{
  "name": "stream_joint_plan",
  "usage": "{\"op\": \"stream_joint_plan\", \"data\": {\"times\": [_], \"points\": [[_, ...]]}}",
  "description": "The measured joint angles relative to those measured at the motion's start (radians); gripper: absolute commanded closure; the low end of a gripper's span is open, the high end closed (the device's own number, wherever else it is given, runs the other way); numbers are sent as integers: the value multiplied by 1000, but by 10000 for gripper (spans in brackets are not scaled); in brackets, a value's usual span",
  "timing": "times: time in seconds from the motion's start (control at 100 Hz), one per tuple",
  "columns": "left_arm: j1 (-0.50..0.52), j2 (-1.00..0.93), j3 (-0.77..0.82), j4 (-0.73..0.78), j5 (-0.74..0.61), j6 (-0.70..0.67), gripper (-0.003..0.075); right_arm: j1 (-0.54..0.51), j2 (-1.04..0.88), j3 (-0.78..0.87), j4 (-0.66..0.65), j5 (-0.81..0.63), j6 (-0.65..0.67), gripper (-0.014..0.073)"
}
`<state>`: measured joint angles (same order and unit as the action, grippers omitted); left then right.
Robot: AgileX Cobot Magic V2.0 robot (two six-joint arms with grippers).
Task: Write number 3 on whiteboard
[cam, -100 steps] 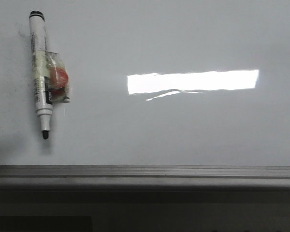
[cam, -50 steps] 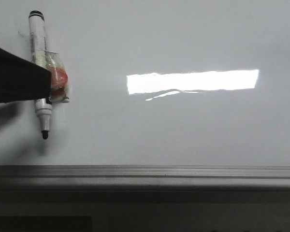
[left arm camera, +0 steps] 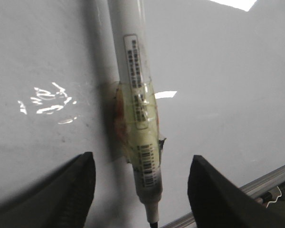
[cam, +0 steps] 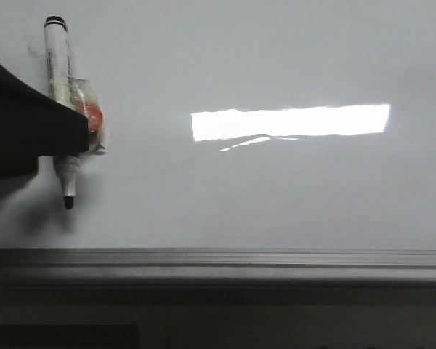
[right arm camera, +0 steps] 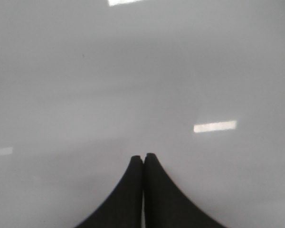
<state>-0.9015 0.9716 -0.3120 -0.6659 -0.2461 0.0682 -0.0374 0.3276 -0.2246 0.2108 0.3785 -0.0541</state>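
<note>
Left wrist view: left fingers [left arm camera: 141, 190] spread astride taped marker [left arm camera: 135, 99] on whiteboard [left arm camera: 228, 85]; right fingers [right arm camera: 143, 157] pressed together

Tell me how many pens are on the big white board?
1. A single marker lies on the whiteboard near its far left side, tip pointing at the rail, between the left gripper's open jaws. None hidden that I can see.

Whiteboard [cam: 276, 189]: glossy pale grey-white, 1 bright white rectangular reflection; grey metal rail [cam: 218, 263] along its edge.
Marker [cam: 62, 109]: white barrel, black cap end and black tip, black-printed label; clear yellowish tape [left arm camera: 140, 123] round the middle over an orange-red patch.
Left gripper [left arm camera: 142, 190]: black fingers.
Right gripper [right arm camera: 143, 159]: black fingers.
</note>
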Motion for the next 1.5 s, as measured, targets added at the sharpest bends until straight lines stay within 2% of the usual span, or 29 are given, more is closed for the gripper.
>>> {"op": "stream_joint_plan", "data": {"times": [0.32,0.39,0.55,0.96,1.12,1.28,1.38,1.5], "points": [[-6,49,-10,11,-35,-6,330,0,0,0,0,-2,0,658],[-8,62,-11,14,-48,-6,414,0,0,0,0,-2,0,658],[-8,98,-12,15,-71,-6,744,0,0,0,0,-3,0,658],[-8,109,-16,34,-76,-8,741,16,0,-1,0,-5,0,658],[-8,81,-14,125,-55,-11,741,106,0,-29,0,21,-11,658],[-6,21,-8,327,-18,-11,741,246,35,-91,0,31,-35,652],[-6,-4,-8,493,-16,-11,741,349,84,-142,0,31,-48,573],[-6,-11,-8,688,-11,-9,741,502,155,-205,0,31,-82,372]]}}
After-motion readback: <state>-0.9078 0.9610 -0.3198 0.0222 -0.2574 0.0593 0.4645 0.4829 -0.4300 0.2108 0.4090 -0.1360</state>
